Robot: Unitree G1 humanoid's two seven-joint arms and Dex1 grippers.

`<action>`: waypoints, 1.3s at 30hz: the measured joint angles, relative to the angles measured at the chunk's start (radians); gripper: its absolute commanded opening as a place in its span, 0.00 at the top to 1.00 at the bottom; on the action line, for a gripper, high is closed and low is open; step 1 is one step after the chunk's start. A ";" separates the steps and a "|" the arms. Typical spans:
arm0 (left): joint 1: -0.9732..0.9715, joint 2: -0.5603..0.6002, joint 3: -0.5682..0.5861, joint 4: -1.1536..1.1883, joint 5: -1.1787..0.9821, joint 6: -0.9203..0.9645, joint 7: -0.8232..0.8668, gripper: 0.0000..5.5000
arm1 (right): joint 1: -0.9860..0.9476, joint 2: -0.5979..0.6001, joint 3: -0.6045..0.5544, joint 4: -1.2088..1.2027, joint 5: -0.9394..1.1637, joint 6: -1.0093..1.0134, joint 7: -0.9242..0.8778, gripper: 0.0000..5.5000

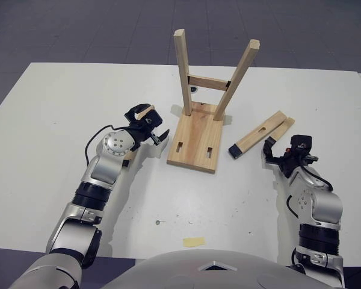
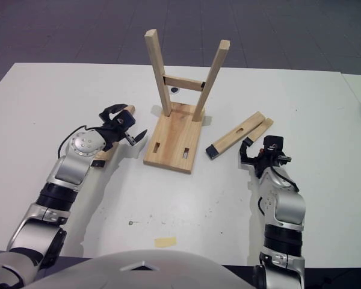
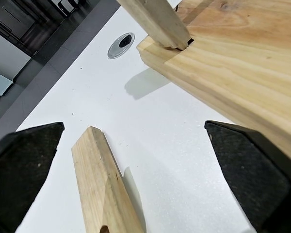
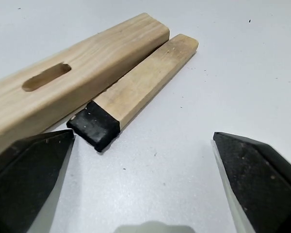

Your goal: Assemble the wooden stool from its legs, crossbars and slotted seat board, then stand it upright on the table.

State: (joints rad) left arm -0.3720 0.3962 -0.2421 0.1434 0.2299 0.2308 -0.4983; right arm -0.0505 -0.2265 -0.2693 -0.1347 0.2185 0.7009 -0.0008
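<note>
Right hand [image 1: 286,153], spread, hangs by the slotted leg [image 1: 257,133] — two legs [image 1: 183,72] already stand in the seat board [image 1: 195,137]. Next I pinch the plain piece beside it squarely; left hand [image 1: 149,126] spread too.

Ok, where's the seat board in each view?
Left eye: seat board flat at centre, right of the left gripper.
Right eye: same, slightly further left.
Left wrist: its long edge, just ahead of the gripper.
Right wrist: aimed at the loose legs instead.
Landmark: the upright leg in its far-left corner.
</note>
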 measured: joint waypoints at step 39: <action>-0.028 -0.031 0.016 0.041 -0.020 -0.019 -0.003 0.02 | -0.019 0.096 -0.112 0.033 -0.017 -0.012 -0.140 0.76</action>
State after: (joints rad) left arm -0.4000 0.3651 -0.2265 0.1847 0.2096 0.2121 -0.5010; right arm -0.0695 -0.1309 -0.3816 -0.1014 0.2019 0.6888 -0.1409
